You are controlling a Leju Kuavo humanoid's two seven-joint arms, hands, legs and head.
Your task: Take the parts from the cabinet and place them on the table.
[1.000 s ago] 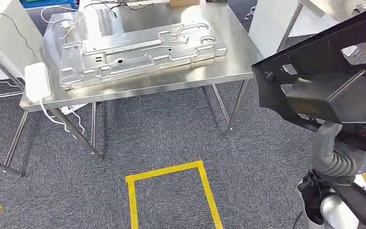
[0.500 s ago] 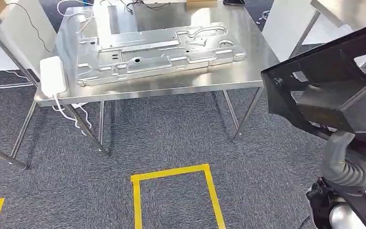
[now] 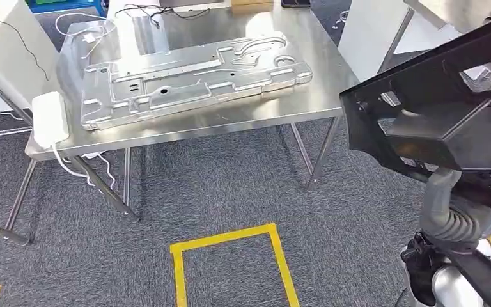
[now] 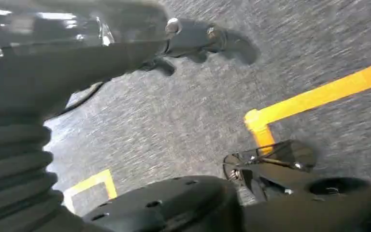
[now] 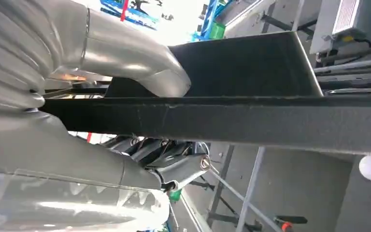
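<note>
The right arm (image 3: 451,211) wears a grey ribbed cover; the right hand (image 5: 140,87) has a thick silver-grey thumb and darker fingers (image 5: 174,162).

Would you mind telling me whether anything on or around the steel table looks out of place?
The white box hangs over the steel table's corner, its cables dangling toward the floor. The silver panel lies flat.

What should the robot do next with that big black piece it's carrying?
Probably step closer to the steel table. The right hand grips the black part off to the table's right, over carpet. The silver panel covers the table's middle, so the bare near-right corner looks the likeliest landing spot.
</note>
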